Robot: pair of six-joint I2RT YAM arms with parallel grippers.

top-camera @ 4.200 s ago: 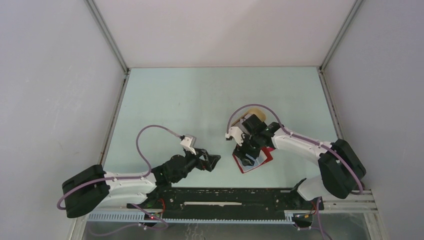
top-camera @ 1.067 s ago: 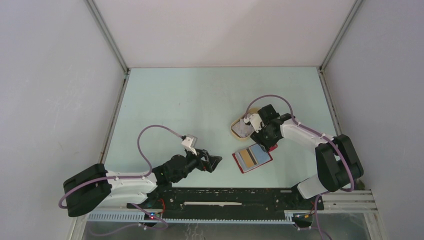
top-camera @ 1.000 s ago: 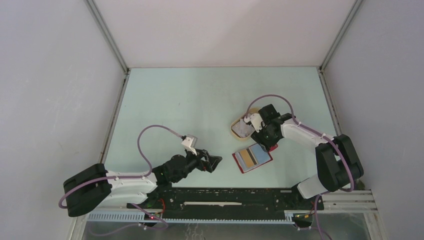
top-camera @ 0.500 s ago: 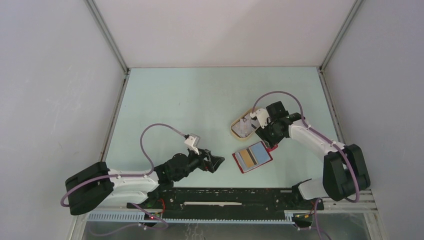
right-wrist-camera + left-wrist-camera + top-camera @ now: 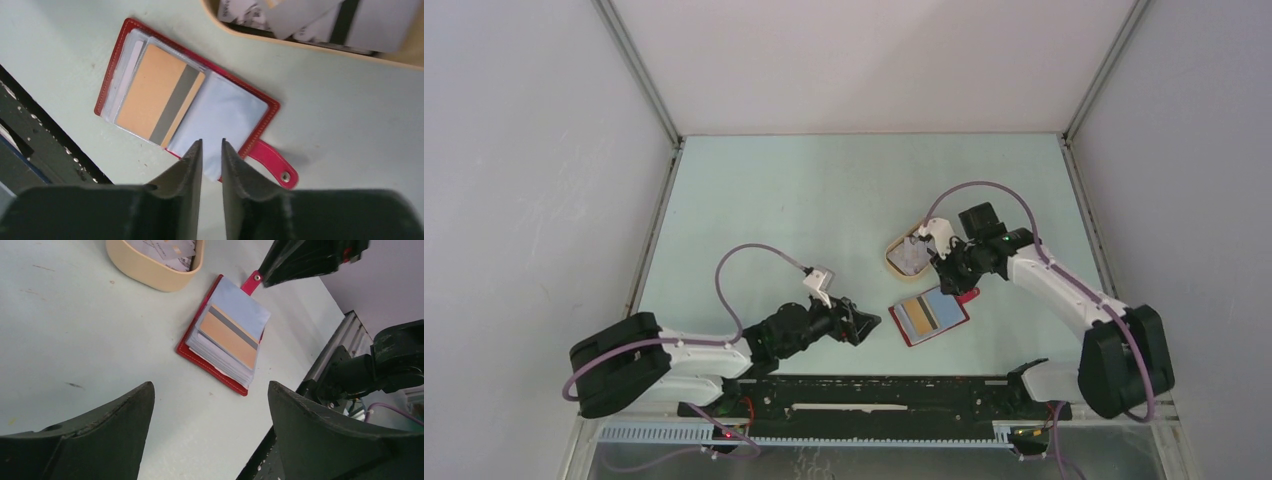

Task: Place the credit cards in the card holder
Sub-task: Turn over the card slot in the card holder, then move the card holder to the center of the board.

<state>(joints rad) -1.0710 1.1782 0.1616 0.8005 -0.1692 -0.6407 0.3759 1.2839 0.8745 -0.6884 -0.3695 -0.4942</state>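
Observation:
The card holder (image 5: 929, 317) is a red wallet lying open on the table, pale blue sleeves up, and it also shows in both wrist views (image 5: 227, 335) (image 5: 225, 107). An orange card with a grey stripe (image 5: 157, 102) sits in its left sleeve. More credit cards (image 5: 911, 257) (image 5: 320, 17) lie in the beige tray. My right gripper (image 5: 951, 280) (image 5: 211, 142) hovers over the holder's snap-tab end. Only a thin gap is left between its jaws, with nothing in it. My left gripper (image 5: 864, 325) (image 5: 211, 386) is wide open just left of the holder, holding nothing.
The beige oval tray (image 5: 892, 262) (image 5: 145, 275) (image 5: 300, 42) stands just beyond the holder. A black rail (image 5: 874, 392) runs along the near table edge close to the holder. Grey walls enclose the table on three sides.
My right gripper has moved right and back, over the holder's tab end, its jaws narrowing. My left arm has slid right toward the holder, its jaws slightly less wide.

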